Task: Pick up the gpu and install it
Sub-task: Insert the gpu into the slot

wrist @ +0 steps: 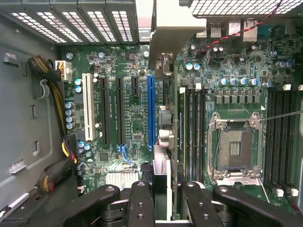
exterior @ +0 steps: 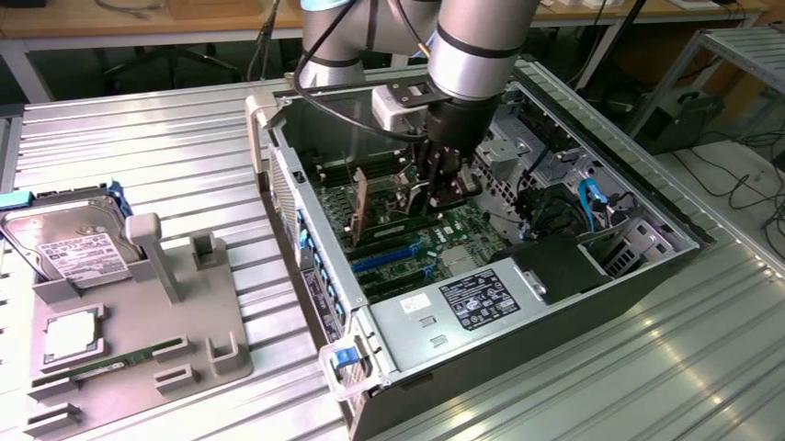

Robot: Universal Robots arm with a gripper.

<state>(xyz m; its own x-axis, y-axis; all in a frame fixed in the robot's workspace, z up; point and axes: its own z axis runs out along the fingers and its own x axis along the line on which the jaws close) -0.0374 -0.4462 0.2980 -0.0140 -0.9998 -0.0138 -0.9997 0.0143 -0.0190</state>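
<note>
Here, in the exterior view, you have a ribbed metal table (exterior: 147,138) carrying an open computer case (exterior: 638,266) lying on its side, with wooden benches and cables on the floor behind it. To the exterior view's left sits a grey holder tray (exterior: 184,331) with a hard drive (exterior: 73,248) standing in it and a memory stick (exterior: 110,361) standing on its long edge. Your arm reaches down into the case, and the gripper (exterior: 442,188) is low over the motherboard (exterior: 460,230); the card (exterior: 360,207) stands upright on edge just beside it, over the slots. In the wrist view, you look straight down on the motherboard, with the blue slot (wrist: 150,111), the empty processor socket (wrist: 235,149) and the black fingers (wrist: 142,203) in the foreground. The card (wrist: 163,42) runs edge-on between those fingers, and they are clamped on it, directly beside the blue slot.
</note>
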